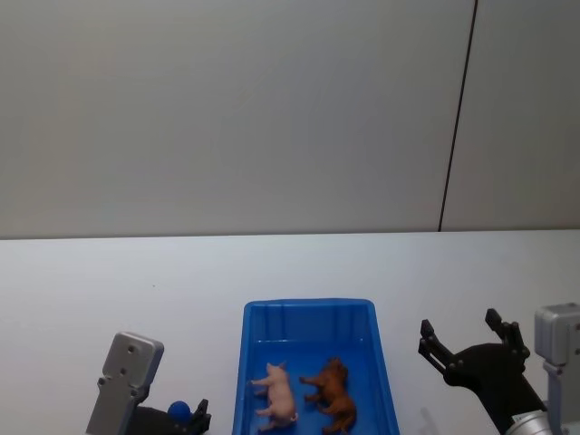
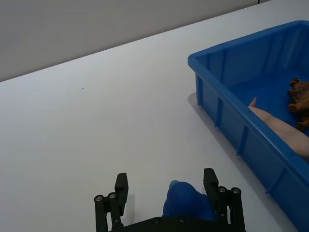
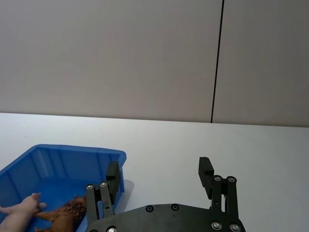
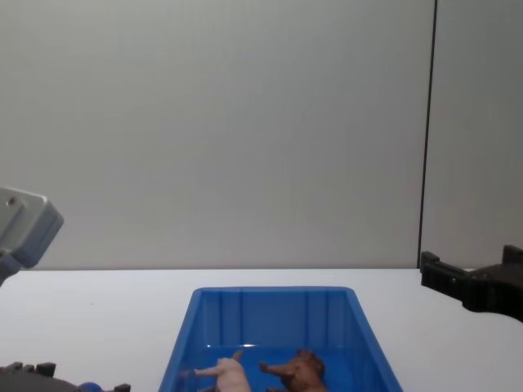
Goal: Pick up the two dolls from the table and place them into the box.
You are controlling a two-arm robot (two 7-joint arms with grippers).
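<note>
Two dolls lying inside blue box, left gripper spread, right gripper spread

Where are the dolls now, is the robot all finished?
Looks finished. The pink doll and the brown doll both lie inside the blue box. Nothing is in hand: the left gripper and right gripper sit beside the box, jaws open. No dolls left on the table.

Plain grey wall behind the white table, thin dark vertical seam right of the wall's middle
</note>
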